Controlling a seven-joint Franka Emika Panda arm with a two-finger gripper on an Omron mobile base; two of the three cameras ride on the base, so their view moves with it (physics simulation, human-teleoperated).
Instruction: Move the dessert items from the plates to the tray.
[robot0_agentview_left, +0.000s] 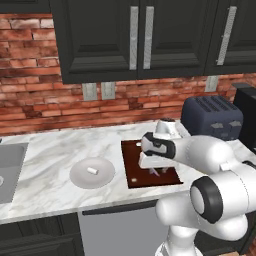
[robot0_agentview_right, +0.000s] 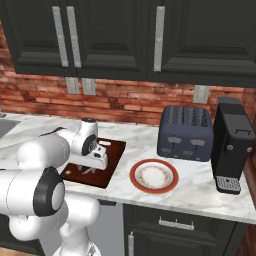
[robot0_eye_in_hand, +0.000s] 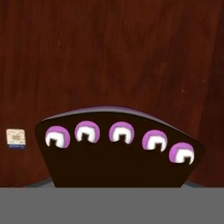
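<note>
Filling the lower part of the hand view, right under the camera, sits a dark brown wedge (robot0_eye_in_hand: 118, 153) with a curved upper edge and five purple-and-white dots in a row along its face. Its long axis runs side to side across that view, the curved edge pointing away from the hand. It lies against the dark reddish-brown tray (robot0_eye_in_hand: 113, 52), whose wood grain spreads beyond it above and to the sides in that view.

Whether the gripper (robot0_agentview_left: 156, 171) is holding the wedge or has let it go cannot be told: the fingertips are hidden behind the wedge in the hand view and too small to read from the base. From the left base view, the hand hangs low over the middle of the tray, pointing down.

Well out to the hand's left lies a light grey plate (robot0_agentview_left: 92, 173) with a small white cylinder (robot0_agentview_left: 92, 171) lying on its side at its centre, its long axis roughly across the counter. To the hand's right, a red-rimmed plate (robot0_agentview_right: 154, 176) rests beside a dark toaster (robot0_agentview_right: 186, 132).

As a judgement, the wedge delivery looks near done, and the white piece is not yet moved. The risk is lifting away before the fingers fully part, which could drag or tip the wedge off the tray; the small round cylinder may also roll when pinched
</note>
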